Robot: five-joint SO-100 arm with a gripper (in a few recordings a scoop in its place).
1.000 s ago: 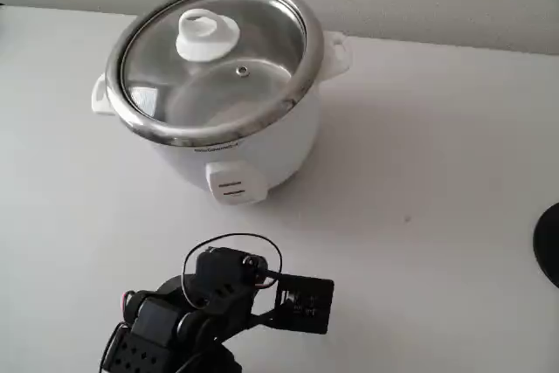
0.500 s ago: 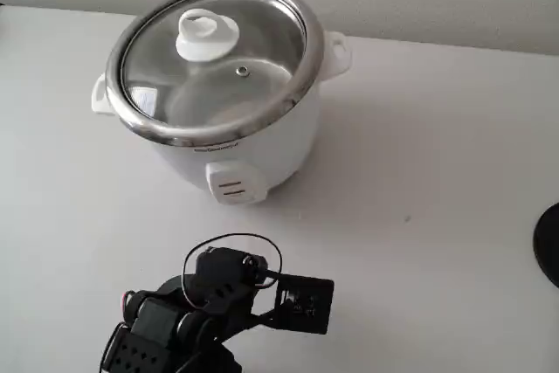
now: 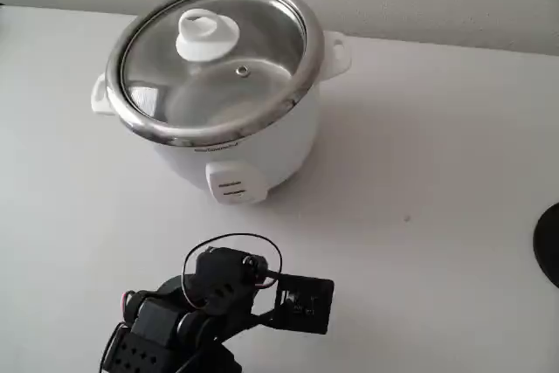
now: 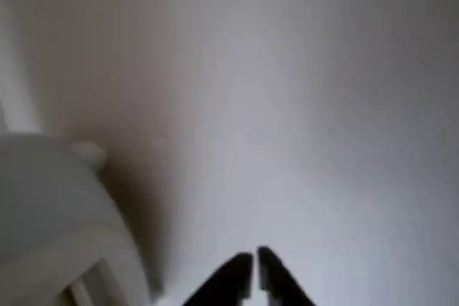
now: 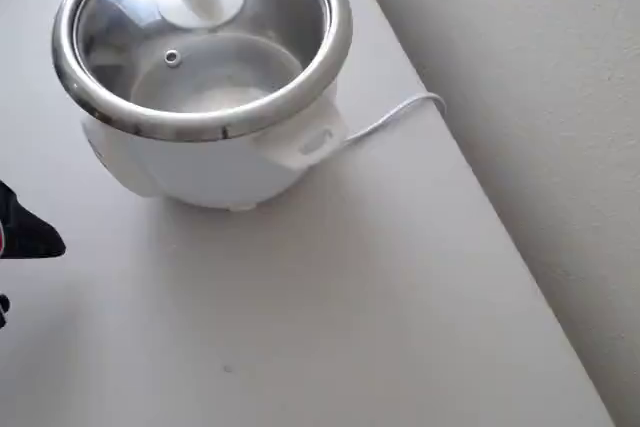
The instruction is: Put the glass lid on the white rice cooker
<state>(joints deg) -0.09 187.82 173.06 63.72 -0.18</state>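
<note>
On white rice cooker (image 3: 262,141): clear steel-rimmed glass lid (image 3: 214,58), white knob

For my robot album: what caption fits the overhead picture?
Glass lid sits on the white cooker, my black arm in front.

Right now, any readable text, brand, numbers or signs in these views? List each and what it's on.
Nothing is legible.
Small dark line of print, probably a brand, on the front of the squat round white rice cooker, just under the steel rim: too small to read.
White front switch panel: two dark bars, no readable characters.
Round clear glass lid with white knob: no markings seen.
</note>
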